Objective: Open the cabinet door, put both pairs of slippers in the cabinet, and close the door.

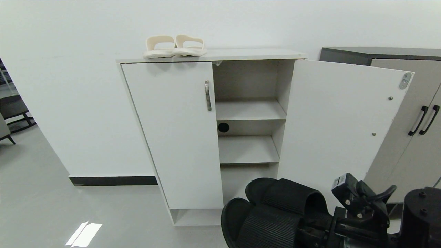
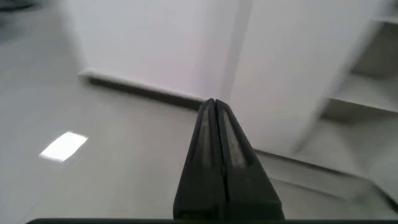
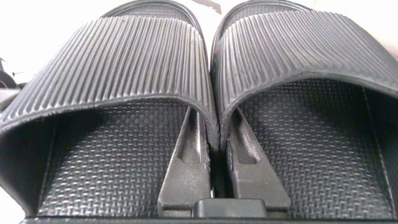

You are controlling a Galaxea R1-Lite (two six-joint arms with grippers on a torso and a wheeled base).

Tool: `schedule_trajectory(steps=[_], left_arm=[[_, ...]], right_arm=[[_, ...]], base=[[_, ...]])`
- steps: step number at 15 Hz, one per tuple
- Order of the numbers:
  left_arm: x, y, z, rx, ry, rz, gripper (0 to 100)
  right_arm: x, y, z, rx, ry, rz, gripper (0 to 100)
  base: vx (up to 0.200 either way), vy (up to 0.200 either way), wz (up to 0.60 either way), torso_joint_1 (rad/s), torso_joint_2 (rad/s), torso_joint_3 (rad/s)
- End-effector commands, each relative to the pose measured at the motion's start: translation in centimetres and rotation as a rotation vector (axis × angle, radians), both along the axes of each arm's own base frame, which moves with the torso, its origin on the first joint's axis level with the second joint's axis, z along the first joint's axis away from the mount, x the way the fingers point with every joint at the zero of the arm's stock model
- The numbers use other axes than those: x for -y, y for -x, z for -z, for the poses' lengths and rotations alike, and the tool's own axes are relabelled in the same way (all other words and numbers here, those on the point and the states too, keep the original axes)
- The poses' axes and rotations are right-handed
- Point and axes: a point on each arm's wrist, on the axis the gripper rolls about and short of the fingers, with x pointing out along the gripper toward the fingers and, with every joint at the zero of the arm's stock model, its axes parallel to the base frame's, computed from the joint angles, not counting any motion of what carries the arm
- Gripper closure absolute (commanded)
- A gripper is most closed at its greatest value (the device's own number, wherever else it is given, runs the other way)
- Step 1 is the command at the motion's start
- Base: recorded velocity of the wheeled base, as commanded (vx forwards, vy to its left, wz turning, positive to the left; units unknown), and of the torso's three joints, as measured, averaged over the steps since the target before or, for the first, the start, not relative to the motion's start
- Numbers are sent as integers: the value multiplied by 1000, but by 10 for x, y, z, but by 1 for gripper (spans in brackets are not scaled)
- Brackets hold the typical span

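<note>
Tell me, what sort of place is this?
Probably an office or workroom rather than a home: a plain white cabinet stands against a bare white wall, with a grey cupboard beside it, a smooth grey floor, and a dark chair at the far left.

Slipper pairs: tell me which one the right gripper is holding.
The black pair, its inner edges pinched together in the right gripper. The cream pair sits untouched on top of the cabinet.
</note>
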Motion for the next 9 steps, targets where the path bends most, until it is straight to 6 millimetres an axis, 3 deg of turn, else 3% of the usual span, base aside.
schedule_trajectory(steps=[1,3,6,7,9], left_arm=[[3,6,6,29,-3,246,100],[-1,6,6,23,58,374,100],[-6,6,6,38,6,125,100],[-7,5,6,29,-87,119,100],[-7,5,5,31,-60,105,100]], right_arm=[[0,0,0,2,-2,-1,100],[0,0,0,1,-1,-1,100],[0,1,1,-1,1,-1,100],[0,0,2,-3,6,-3,100],[0,0,3,-8,9,-3,100]], base=[[0,0,0,0,0,0],[0,0,0,0,0,0],[0,0,0,0,0,0],[0,0,0,0,0,0],[0,0,0,0,0,0]])
